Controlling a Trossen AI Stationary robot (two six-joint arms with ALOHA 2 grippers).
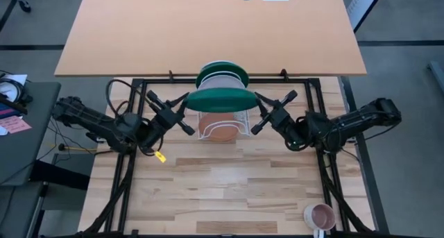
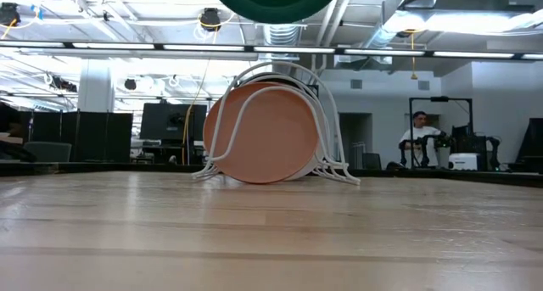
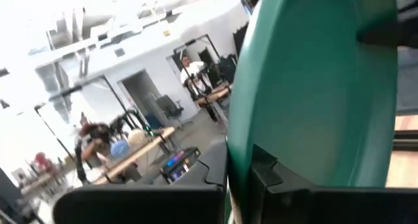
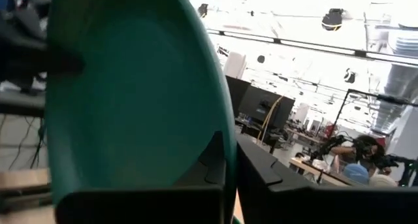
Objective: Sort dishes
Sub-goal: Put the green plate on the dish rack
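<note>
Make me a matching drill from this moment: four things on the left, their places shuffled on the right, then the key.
Things
1. green plate
2. terracotta plate
3. pink mug
4. left gripper

Places
A. standing on edge in the white wire rack
B. at the green plate's rim, on the left arm's side
C. in the air above the rack, between the two grippers
D. near the table's front edge, on the right arm's side

Pairs: 1-C, 2-A, 3-D, 4-B
</note>
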